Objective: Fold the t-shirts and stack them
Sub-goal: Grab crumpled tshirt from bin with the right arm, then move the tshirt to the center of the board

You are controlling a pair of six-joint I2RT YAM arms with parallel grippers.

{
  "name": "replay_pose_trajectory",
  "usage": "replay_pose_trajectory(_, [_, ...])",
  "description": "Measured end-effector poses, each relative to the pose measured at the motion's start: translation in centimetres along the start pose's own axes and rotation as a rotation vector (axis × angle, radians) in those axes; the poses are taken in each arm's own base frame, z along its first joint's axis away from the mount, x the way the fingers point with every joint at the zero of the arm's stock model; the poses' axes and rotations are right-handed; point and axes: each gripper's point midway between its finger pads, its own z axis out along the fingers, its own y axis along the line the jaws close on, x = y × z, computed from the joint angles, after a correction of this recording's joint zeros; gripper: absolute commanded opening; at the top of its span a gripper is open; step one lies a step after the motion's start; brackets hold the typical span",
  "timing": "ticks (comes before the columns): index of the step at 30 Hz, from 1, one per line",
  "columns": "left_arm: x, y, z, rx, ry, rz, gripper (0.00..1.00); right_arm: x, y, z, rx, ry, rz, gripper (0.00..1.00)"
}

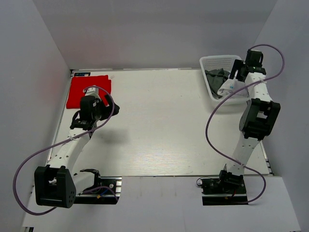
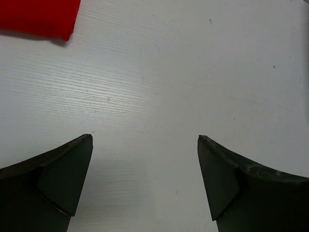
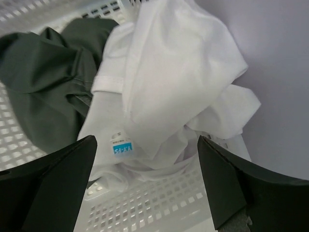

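White wood-grain tabletop [image 1: 159, 125] lies under the wide-spread left gripper [image 2: 145, 179], a white plastic mesh basket [image 3: 145, 212] under the equally spread right gripper [image 3: 147, 183], a folded bright red t-shirt [image 1: 79, 92] ahead-left of the former, a crumpled white t-shirt [image 3: 178, 82] straight ahead of the latter, beside dark green cloth [image 3: 43, 87].

My arms are white along the links and black at the joints. The left arm [image 1: 72, 145] has a boxy black housing [image 1: 53, 186] at its elbow. The right arm [image 1: 244, 145] carries a similar black block [image 1: 259, 118] higher up. A thin purple cable [image 1: 36, 152] loops off the left arm, and a second purple cable [image 1: 207, 126] curls off the right. Each arm is bolted to a black base plate [image 1: 104, 186]. The fingers [image 2: 63, 179] of my left claw [image 2: 145, 137] are matt black wedges tapering to blunt tips. My right claw [image 3: 147, 137] looks the same, with a rough grey patch low on one finger.
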Motion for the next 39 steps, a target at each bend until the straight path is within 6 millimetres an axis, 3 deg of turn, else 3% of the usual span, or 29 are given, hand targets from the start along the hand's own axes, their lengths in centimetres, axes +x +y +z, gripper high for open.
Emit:
replay_pose_trajectory(3, [0.4,0.2,0.3,-0.005,0.018,-0.001,0.99,2.4,-0.2,2.4,0.011,0.057,0.0,0.86])
replay_pose_trajectory(5, [0.6,0.2,0.5,-0.006,0.025,-0.002,0.99,4.0,0.0,4.0,0.012,0.09,0.006,0.79])
replay_pose_trajectory(6, [0.6,0.2,0.5,-0.006,0.026,-0.002,0.99,4.6,0.1,4.8,0.012,0.097,0.011,0.61])
replay_pose_trajectory(8, [0.5,0.2,0.6,-0.005,0.024,-0.002,0.99,5.6,0.4,6.1,0.004,0.106,0.021,0.36])
replay_pose_trajectory(9, [0.3,0.1,0.5,-0.003,0.022,-0.002,0.99,6.1,0.7,6.6,-0.001,0.104,0.047,0.17])
replay_pose_trajectory(10, [0.2,0.0,0.5,-0.002,0.019,-0.001,0.99,6.3,0.7,6.7,-0.008,0.102,0.047,0.05])
replay_pose_trajectory(11, [0.2,0.0,0.5,-0.001,0.018,-0.001,0.99,6.3,0.9,6.9,-0.012,0.096,0.067,0.0])
replay_pose_trajectory(16, [0.0,-0.1,0.5,0.003,0.016,-0.001,0.99,4.2,1.3,6.7,-0.027,0.016,0.108,0.0])
replay_pose_trajectory(20, [0.2,-0.1,0.5,0.0,0.023,-0.002,0.99,0.9,1.2,3.6,-0.045,-0.064,0.115,0.0])
replay_pose_trajectory(23, [0.2,-0.1,0.4,0.004,0.024,-0.001,0.99,-3.7,1.1,-1.2,-0.067,-0.18,0.117,0.0])
replay_pose_trajectory(26, [0.0,-0.3,0.2,0.009,0.017,0.0,0.99,-9.7,1.1,-7.5,-0.112,-0.339,0.124,0.0])
replay_pose_trajectory(29, [-0.4,-0.7,-0.3,0.028,0.003,0.002,0.99,-15.8,1.9,-15.5,-0.201,-0.523,0.12,0.0])
replay_pose_trajectory(31, [-0.8,-1.1,-0.6,0.043,-0.012,0.004,0.99,-18.9,3.5,-21.2,-0.315,-0.634,0.098,0.0])
replay_pose_trajectory(34, [-1.2,-1.5,-1.1,0.06,-0.028,0.006,0.99,-22.1,8.1,-30.5,-0.579,-0.784,0.045,0.0])
replay_pose_trajectory(39, [-1.5,-2.0,-1.4,0.083,-0.037,0.005,0.99,-21.8,16.2,-41.1,-1.099,-0.872,-0.023,0.0])
